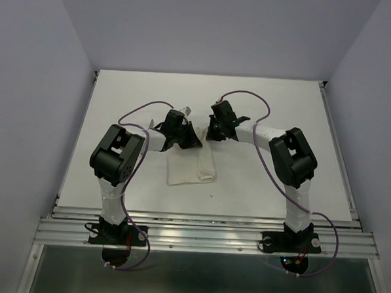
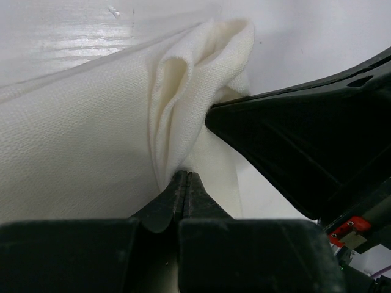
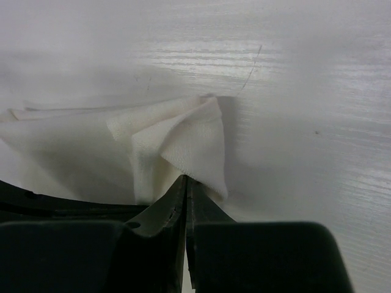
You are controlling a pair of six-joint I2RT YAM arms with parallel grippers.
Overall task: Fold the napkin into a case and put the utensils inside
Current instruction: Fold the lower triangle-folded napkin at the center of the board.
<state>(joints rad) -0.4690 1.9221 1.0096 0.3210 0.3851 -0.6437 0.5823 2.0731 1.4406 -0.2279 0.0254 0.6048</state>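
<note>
The napkin lies as a folded, off-white strip in the middle of the table, its far end raised between the two arms. My left gripper is shut on a bunched fold of the napkin. My right gripper is shut on a folded corner of the napkin. Seen from above, the left gripper and the right gripper stand close together over that far end. The right gripper's black body fills the right of the left wrist view. The utensils are out of view but for a tip behind the left arm, and no separate case shows.
The white tabletop runs out on all sides of the napkin, with walls at the back and both sides. A metal rail carries the arm bases at the near edge. A loose thread lies on the table beyond the napkin.
</note>
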